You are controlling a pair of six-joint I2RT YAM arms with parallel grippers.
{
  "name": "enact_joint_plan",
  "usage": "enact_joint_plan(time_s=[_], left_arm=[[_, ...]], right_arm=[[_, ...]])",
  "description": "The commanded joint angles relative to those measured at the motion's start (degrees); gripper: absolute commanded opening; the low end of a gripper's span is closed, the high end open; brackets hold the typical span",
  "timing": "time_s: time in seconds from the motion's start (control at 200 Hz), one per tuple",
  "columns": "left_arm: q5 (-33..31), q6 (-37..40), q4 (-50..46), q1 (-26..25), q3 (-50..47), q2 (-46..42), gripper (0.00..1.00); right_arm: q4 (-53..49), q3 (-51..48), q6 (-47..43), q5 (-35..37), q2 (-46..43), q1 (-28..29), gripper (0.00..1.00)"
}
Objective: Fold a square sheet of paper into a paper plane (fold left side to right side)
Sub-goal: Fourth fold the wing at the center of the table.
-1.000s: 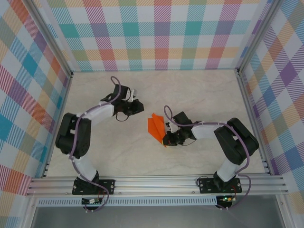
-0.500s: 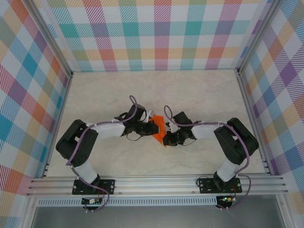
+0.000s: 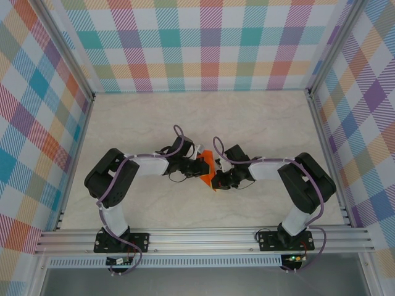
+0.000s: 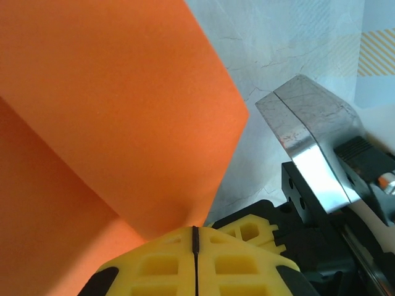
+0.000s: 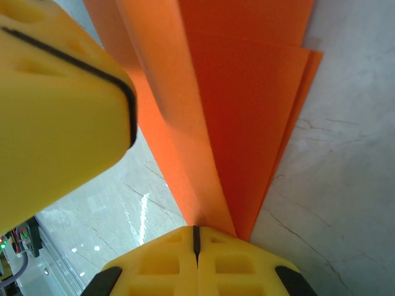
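since the right gripper point(image 5: 196, 234) is sitting closed with the paper point(image 5: 247, 98) layers feeding straight into its pad seam, it's acting as the clamp here. i'm reading that as a firm pinch at the paper's near end. the left gripper point(image 4: 194, 234) is also showing pads shut flush. the orange fold edge is running right up to its seam, but i can't tell whether it's nipping the paper or only butting against it. from above, the paper is lying between the two grippers around the middle of the table point(image 3: 154, 203), long axis going roughly near-to-far. the left gripper is touching its left side, the right gripper is holding its right near end. so the left arm is sitting on the side that's meant to go over. the fold is probably calling for a left-to-right sweep across that axis, towards the right gripper.
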Motion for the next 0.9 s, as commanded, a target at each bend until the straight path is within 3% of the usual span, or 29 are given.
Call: enact_joint_plan(time_s=[0.0,0.575,0.9], left_arm=[[1.0,0.1,1.2,-0.6,1.6,1.5,0.06],[-5.3,4.3,-4.3,0.1,5.4,8.1,0.02],[-4.0,9.0,-5.8,6.4,7.1,10.1,0.01]], right_arm=[[-9.2,-2.3,-0.6,6.8,3.9,-0.2,0.00],[-11.7,-1.7,-1.7,7.7,3.9,-0.2,0.00],[-11.6,-2.0,-1.9,7.4,3.8,-0.2,0.00]])
